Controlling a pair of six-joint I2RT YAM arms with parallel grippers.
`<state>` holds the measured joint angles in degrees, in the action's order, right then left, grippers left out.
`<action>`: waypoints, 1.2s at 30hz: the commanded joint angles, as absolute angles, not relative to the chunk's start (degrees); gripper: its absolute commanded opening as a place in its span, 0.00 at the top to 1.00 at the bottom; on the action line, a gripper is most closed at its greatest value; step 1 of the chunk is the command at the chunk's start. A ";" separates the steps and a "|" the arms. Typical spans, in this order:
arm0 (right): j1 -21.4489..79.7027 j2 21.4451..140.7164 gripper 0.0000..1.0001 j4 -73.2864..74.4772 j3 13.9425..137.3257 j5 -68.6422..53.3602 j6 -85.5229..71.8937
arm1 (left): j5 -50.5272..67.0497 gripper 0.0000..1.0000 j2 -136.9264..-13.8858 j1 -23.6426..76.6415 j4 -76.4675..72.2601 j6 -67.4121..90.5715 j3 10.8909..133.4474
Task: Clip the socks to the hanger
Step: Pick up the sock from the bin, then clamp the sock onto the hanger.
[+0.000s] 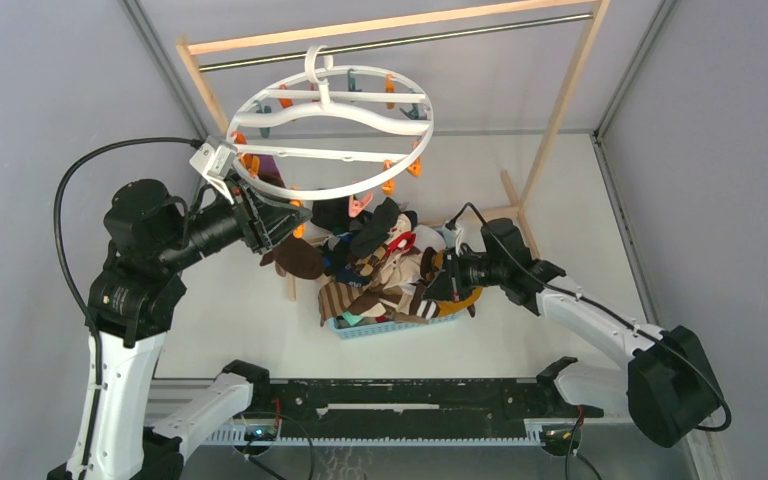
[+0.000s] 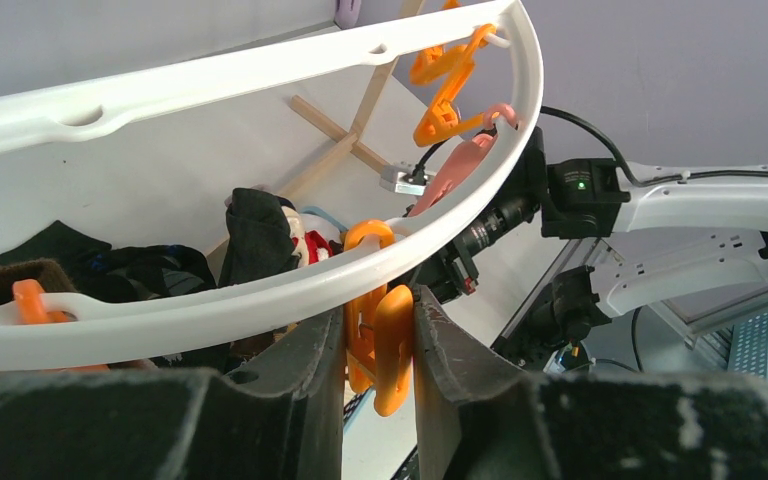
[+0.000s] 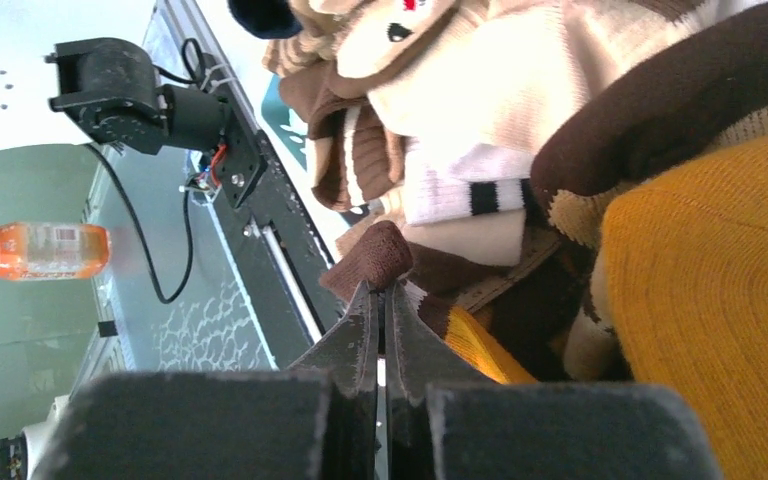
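Note:
The white round hanger (image 1: 332,110) hangs by its hook from the rod, with orange, teal and pink clothespins under its ring. My left gripper (image 1: 295,218) is at the ring's near-left rim (image 2: 260,300), shut on an orange clothespin (image 2: 388,340) that dangles between its fingers. The socks (image 1: 385,270), brown, tan, mustard and black, are heaped in a light-blue basket (image 1: 390,328). My right gripper (image 1: 432,285) reaches into the heap from the right. In the right wrist view it (image 3: 381,295) is shut on the edge of a brown sock (image 3: 375,258).
A wooden-framed rack (image 1: 563,105) with a metal rod (image 1: 400,45) stands at the back and carries the hanger. A black rail (image 1: 400,400) runs along the near edge. An orange bottle (image 3: 45,250) lies off the table.

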<state>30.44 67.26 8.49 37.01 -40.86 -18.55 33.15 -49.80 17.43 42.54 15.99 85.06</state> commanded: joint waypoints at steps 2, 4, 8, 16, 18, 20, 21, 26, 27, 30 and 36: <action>29.91 62.10 1.00 7.10 38.46 -43.10 -20.49 | 33.87 1.00 -48.43 17.06 41.62 15.21 84.51; 29.89 59.74 1.00 8.01 38.85 -43.87 -20.64 | 33.84 1.00 -48.44 17.06 41.66 15.21 84.41; 30.04 54.19 1.00 7.36 39.63 -47.21 -22.17 | 34.24 1.00 -48.36 17.05 41.62 15.40 84.53; 38.19 49.34 1.00 -15.97 39.64 -47.35 -36.33 | 35.45 1.00 -48.61 17.11 41.45 17.39 84.84; 41.99 50.19 1.00 -23.27 39.64 -43.25 -38.76 | 35.75 1.00 -48.58 17.06 40.87 18.29 84.46; 45.95 52.23 0.99 -30.56 39.64 -38.37 -41.26 | 36.10 1.00 -48.39 17.11 40.05 19.40 83.87; 47.24 53.57 0.99 -33.98 39.59 -36.14 -42.52 | 36.31 1.00 -48.30 17.06 39.54 20.01 83.62; 52.65 61.98 0.97 -51.44 39.64 -25.05 -46.84 | 37.55 1.00 -47.84 17.05 36.88 22.66 82.12; 53.00 64.16 0.97 -56.71 39.68 -23.69 -48.38 | 37.67 1.00 -47.85 17.06 36.69 22.98 82.02; 53.34 70.46 0.97 -66.97 40.32 -20.17 -53.25 | 37.86 1.00 -47.84 17.06 36.34 23.50 81.99; 55.58 79.44 0.98 -75.01 44.51 -15.24 -56.19 | 37.69 1.00 -47.57 17.05 35.17 24.34 81.17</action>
<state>53.74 76.82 -61.82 39.92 -21.17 -52.05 35.94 -48.66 17.43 37.78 22.63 82.26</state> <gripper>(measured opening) 0.029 0.288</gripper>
